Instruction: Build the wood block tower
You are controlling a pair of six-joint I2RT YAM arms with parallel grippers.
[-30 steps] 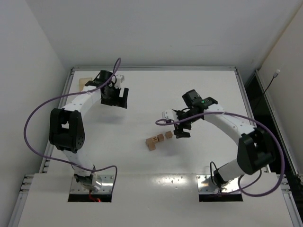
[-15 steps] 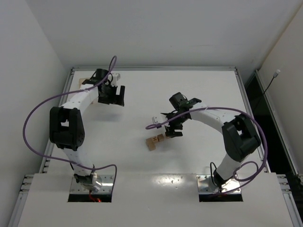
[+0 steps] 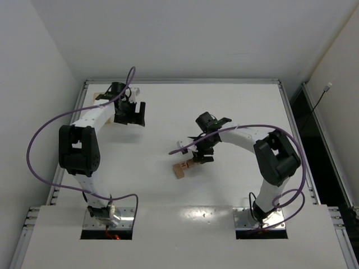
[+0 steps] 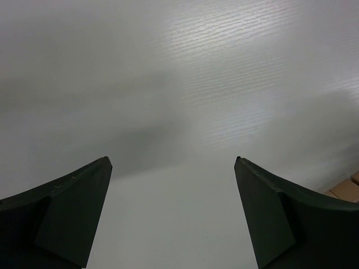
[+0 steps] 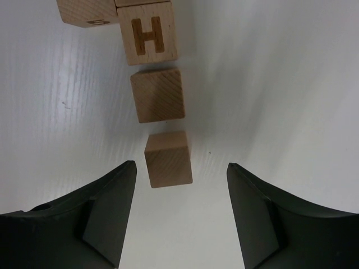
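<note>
While the right gripper (image 5: 180, 165) hung low over the white table (image 3: 168, 112) near its middle, its two dark fingers (image 5: 106, 213) stood apart with nothing clasped between them. Just ahead of the fingertips lay the nearest cube (image 5: 168, 158), plain-faced, resting on the table between the lines of the two fingers and touching neither. Behind it, across a narrow gap, sat a second cube (image 5: 159, 94), and beyond that the H cube (image 5: 147, 39), with a fourth block (image 5: 87, 12) bearing a dark mark pressed against its left side. From above, these wood blocks (image 3: 183, 167) showed as a small tan cluster just in front of that gripper (image 3: 203, 156), and a purple cable (image 3: 178, 149) looped out over the table close beside them. Whether any block sat on another could not be told. Far off at the table's far-left part, the left gripper (image 3: 133, 114) hovered with its fingers spread wide and bare (image 4: 172, 159) over blank surface; only some tan wooden pieces (image 4: 348, 190) peeked in at the lower right edge of its wrist view.
</note>
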